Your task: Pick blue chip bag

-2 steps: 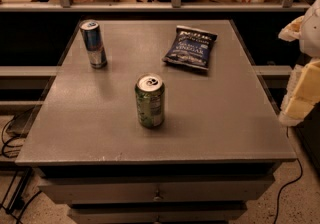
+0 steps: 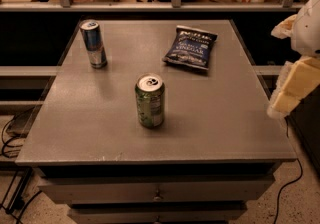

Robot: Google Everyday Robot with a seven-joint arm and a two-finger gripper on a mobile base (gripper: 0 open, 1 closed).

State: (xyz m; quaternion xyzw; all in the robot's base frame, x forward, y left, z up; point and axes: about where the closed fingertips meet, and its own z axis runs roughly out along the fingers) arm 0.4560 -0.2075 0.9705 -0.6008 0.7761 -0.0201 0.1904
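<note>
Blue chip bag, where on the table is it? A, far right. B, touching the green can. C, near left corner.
A: the blue chip bag lies flat at the far right of the table, apart from the green can; the gripper hangs beyond the table's right edge.

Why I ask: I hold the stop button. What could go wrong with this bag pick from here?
1. The pincer hangs beyond the right edge of the table, apart from the blue chip bag; a low approach might clip that edge.
2. The bag lies flat, so a grasp may slip or shove it along the top.
3. The green can stands upright nearby; a wide sweep could topple it.
</note>
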